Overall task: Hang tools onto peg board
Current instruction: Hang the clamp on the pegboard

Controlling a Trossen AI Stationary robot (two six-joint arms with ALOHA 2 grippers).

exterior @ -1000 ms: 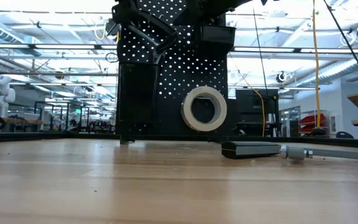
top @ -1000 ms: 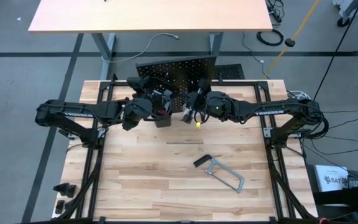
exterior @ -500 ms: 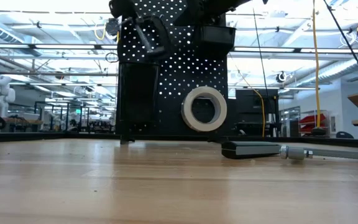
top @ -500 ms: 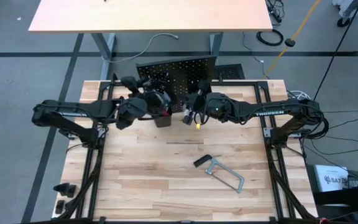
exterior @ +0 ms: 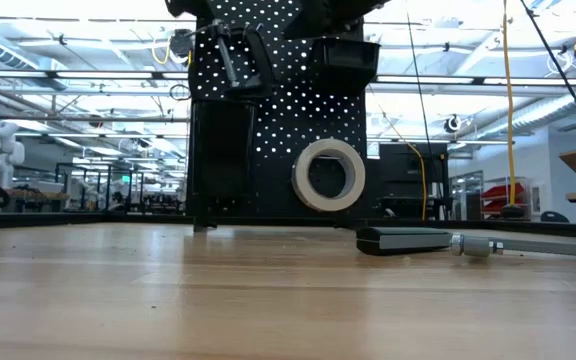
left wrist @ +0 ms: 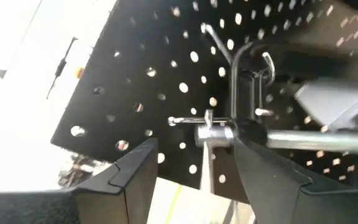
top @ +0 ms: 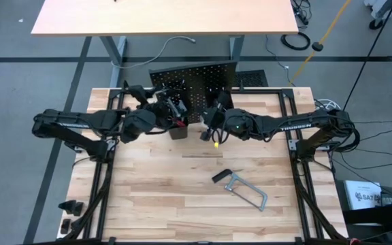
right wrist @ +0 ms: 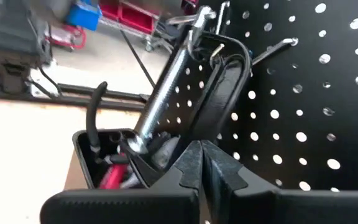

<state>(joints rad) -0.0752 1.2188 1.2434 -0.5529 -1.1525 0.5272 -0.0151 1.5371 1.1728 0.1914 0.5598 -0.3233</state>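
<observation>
The black peg board (top: 196, 76) stands upright at the table's far edge. A black C-clamp (left wrist: 244, 81) with a silver screw (right wrist: 166, 93) hangs by its frame from a silver hook on the board. My left gripper (left wrist: 194, 149) is open just in front of the clamp, its fingers (left wrist: 135, 174) on either side of the screw's handle end without touching it. My right gripper (right wrist: 201, 152) is shut, to the right of the clamp's frame (right wrist: 219, 93). A white tape roll (exterior: 328, 175) hangs lower on the board. A grey hacksaw (top: 240, 187) lies on the table. My right gripper's shut fingertips (right wrist: 191, 163) point at the lower part of the C-clamp's black frame (right wrist: 213, 118) from the table's near right side. I cannot tell whether they touch it.
A black bin (right wrist: 98, 158) on the board's front holds red-handled tools. The hacksaw also shows in the low view (exterior: 418, 240), lying flat to the right. The wooden tabletop (top: 155, 197) stretches toward the near edge. A tan desk (top: 162, 17) stands beyond the board.
My left gripper has moved only a little. My right gripper has shifted a little toward the near edge. The C-clamp stays on its hook.
</observation>
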